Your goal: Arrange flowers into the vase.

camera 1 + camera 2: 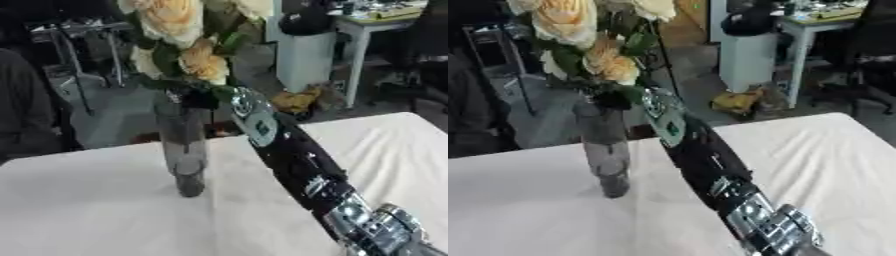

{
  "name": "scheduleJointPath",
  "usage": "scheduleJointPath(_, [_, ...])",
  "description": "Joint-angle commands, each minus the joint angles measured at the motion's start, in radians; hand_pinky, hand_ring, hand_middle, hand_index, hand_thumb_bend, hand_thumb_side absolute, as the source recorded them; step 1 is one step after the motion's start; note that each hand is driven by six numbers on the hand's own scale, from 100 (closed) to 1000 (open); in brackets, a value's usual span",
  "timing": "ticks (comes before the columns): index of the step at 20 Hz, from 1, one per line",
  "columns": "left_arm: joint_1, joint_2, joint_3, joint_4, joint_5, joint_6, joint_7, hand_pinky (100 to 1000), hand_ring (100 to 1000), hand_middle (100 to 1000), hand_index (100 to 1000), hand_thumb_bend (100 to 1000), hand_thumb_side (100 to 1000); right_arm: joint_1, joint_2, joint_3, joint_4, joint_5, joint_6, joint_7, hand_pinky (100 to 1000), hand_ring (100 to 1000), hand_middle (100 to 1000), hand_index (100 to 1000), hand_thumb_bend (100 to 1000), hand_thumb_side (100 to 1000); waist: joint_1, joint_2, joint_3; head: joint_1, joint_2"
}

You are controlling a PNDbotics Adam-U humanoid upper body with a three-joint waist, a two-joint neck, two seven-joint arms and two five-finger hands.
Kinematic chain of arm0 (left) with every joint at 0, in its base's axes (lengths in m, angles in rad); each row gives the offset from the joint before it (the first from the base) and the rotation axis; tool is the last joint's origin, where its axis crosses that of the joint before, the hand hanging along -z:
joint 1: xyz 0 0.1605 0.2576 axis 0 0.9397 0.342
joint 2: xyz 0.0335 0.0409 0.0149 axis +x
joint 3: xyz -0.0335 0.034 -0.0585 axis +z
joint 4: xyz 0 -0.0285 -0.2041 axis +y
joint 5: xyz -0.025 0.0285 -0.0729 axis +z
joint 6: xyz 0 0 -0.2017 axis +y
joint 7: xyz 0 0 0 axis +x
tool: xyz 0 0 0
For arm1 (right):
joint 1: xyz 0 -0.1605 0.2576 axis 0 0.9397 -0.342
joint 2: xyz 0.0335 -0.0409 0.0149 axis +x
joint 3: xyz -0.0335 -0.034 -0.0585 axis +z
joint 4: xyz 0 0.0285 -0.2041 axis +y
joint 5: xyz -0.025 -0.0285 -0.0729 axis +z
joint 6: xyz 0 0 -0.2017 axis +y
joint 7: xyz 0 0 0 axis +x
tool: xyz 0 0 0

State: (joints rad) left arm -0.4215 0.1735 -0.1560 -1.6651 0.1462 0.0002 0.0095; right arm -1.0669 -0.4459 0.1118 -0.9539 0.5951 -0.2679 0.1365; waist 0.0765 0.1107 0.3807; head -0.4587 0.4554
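Note:
A tall grey glass vase stands upright on the white-clothed table, left of centre. Cream and peach roses with dark green leaves rise out of its mouth and reach the top of the view. My right arm comes up from the lower right corner and slants to the vase's mouth. The right hand is at the leaves just right of the rim, and most of it is hidden among them. I cannot make out whether it holds a stem. The left hand does not show.
The table's far edge runs just behind the vase. Beyond it are a grey floor, a white cabinet, a yellow thing on the floor and a metal frame at the back left. Bare cloth lies left and right of the vase.

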Motion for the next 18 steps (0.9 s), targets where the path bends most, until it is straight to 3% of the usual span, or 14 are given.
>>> scheduleJointPath(1, [-0.01,0.005,0.004,-0.011,0.002,-0.003,-0.001,605,607,616,722,411,980,-0.032,-0.025,0.002,0.008,0.033,0.01,0.027,904,1000,923,930,225,753,-0.016,-0.002,-0.001,-0.001,-0.014])
scheduleJointPath(7, [-0.008,0.005,0.005,-0.01,0.001,-0.004,0.0,605,605,615,722,412,980,-0.025,-0.026,-0.008,0.072,0.068,0.047,0.119,907,1000,933,967,288,675,-0.024,-0.002,-0.006,0.0,-0.019])
scheduleJointPath(13, [-0.007,0.005,0.007,-0.008,0.0,-0.005,0.002,605,604,614,722,411,982,-0.029,-0.03,-0.043,0.104,0.045,0.066,0.195,901,1000,928,978,290,705,-0.029,-0.001,-0.012,0.002,-0.023])
scheduleJointPath(18, [-0.006,0.005,0.007,-0.006,0.0,-0.006,0.002,605,604,614,722,411,982,-0.033,-0.037,-0.047,0.094,-0.004,0.072,0.212,899,1000,925,977,292,719,-0.033,-0.001,-0.016,0.004,-0.024])
